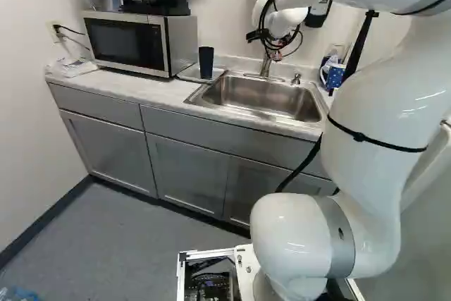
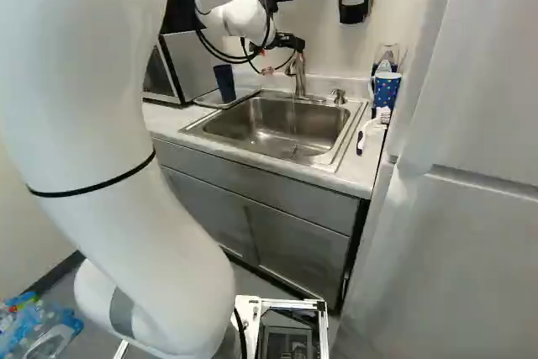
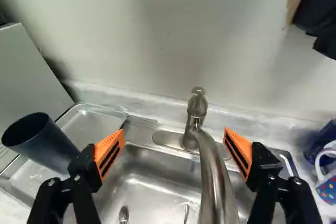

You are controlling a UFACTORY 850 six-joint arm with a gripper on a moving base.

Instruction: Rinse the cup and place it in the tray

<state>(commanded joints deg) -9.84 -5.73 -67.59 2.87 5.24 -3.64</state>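
Cup (image 1: 206, 63) in tray (image 3: 93, 125) beside sink (image 1: 271, 94)

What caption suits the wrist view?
Curved metal faucet seen between open, orange-padded black jaws; dark cylindrical cup on shallow metal tray.

Dark cup (image 2: 224, 83) on the tray (image 2: 208, 99), between microwave (image 2: 188, 65) and steel sink (image 2: 271, 134).

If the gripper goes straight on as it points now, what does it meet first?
Probably the faucet, which shows between the open fingers of the gripper, with the wall beyond it. Depth is hard to judge, so the faucet might pass between the fingers untouched.
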